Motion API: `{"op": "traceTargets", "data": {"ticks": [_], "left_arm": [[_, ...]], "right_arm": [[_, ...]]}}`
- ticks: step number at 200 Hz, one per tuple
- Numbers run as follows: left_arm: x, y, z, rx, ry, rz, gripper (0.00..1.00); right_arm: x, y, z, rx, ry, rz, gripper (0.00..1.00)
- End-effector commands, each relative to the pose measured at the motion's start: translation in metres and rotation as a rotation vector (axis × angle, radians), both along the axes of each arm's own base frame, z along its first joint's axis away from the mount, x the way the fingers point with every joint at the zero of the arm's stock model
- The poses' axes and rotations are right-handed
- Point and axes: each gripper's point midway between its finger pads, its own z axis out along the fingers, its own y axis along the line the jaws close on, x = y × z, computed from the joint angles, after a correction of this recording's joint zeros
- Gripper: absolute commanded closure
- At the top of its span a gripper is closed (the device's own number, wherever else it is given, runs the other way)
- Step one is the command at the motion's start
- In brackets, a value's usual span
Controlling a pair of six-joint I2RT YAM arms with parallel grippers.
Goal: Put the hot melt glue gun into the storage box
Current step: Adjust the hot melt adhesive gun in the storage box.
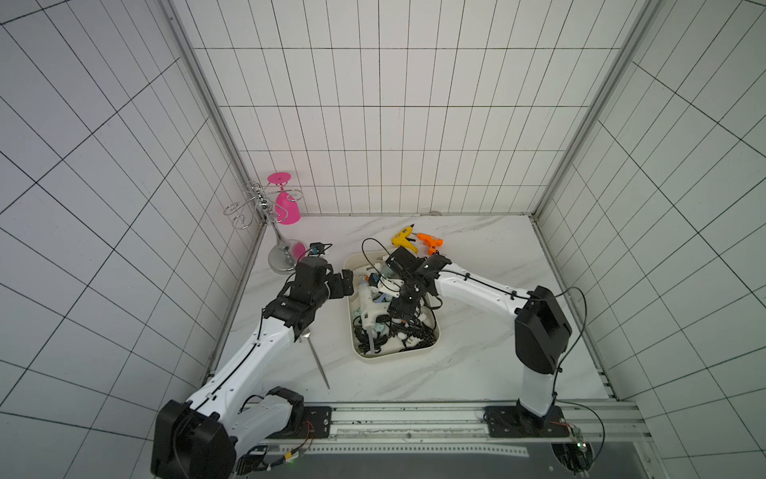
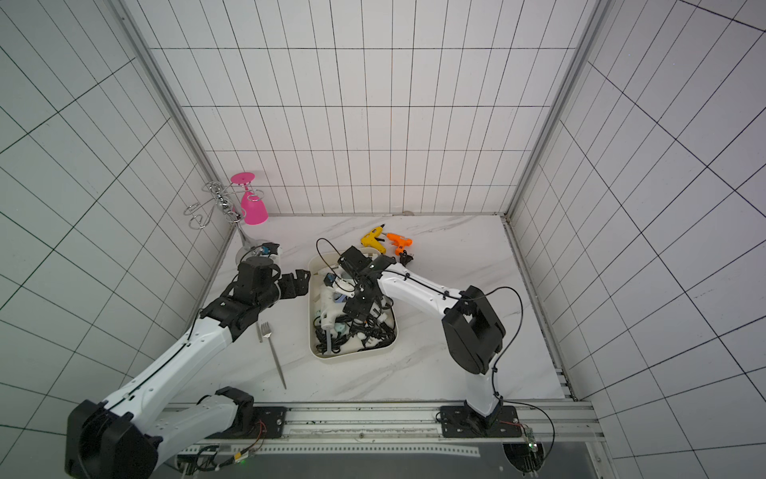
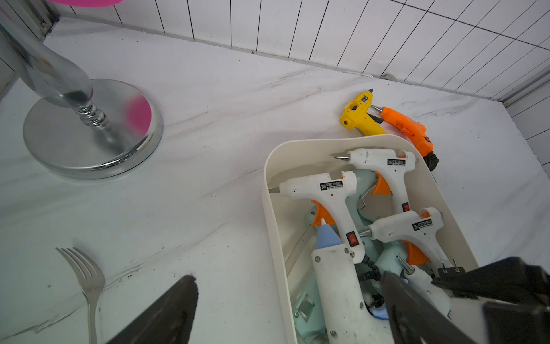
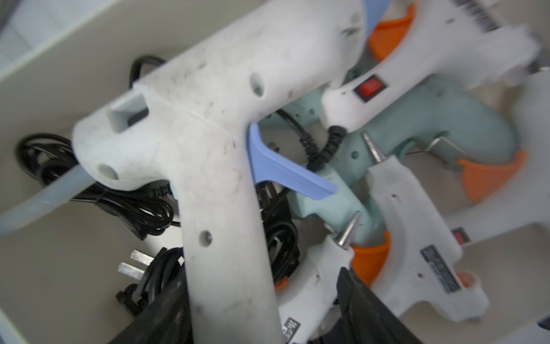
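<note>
Marble tabletop (image 1: 476, 352), storage box (image 1: 396, 360) of "20W" glue guns (image 3: 327, 190); left claw (image 3: 288, 278) wide, right claw (image 4: 256, 295) likewise.

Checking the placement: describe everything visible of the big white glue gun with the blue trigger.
The big white glue gun is scuffed white plastic with a blue trigger and blue nozzle cone; a clear glue stick pokes from its back. It lies on its side in the storage box, atop other guns and black cords. The right gripper straddles its handle, jaws apart.
</note>
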Motion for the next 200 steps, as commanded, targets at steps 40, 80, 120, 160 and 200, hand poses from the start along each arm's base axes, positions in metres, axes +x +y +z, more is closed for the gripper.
{"op": "traceTargets", "data": {"ticks": [40, 80, 120, 160, 200], "left_arm": [[0.007, -0.068, 0.008, -0.056, -0.029, -0.27, 0.04], [-0.002, -0.128, -0.027, -0.028, 0.102, -0.474, 0.06], [-0.012, -0.14, -0.08, 0.021, 0.233, -0.503, 0.07], [-0.03, -0.121, -0.129, 0.083, 0.365, -0.454, 0.08], [-0.049, -0.103, -0.163, 0.131, 0.493, -0.401, 0.1]], "right_arm": [[0.133, -0.07, 0.083, 0.294, 0.029, -0.617, 0.21], [0.216, -0.139, 0.038, 0.285, 0.139, -1.043, 0.24], [0.25, -0.161, -0.013, 0.205, 0.192, -1.135, 0.24], [0.269, -0.144, -0.025, 0.282, 0.211, -1.109, 0.23], [0.277, -0.127, -0.021, 0.364, 0.219, -1.106, 0.22]]}}
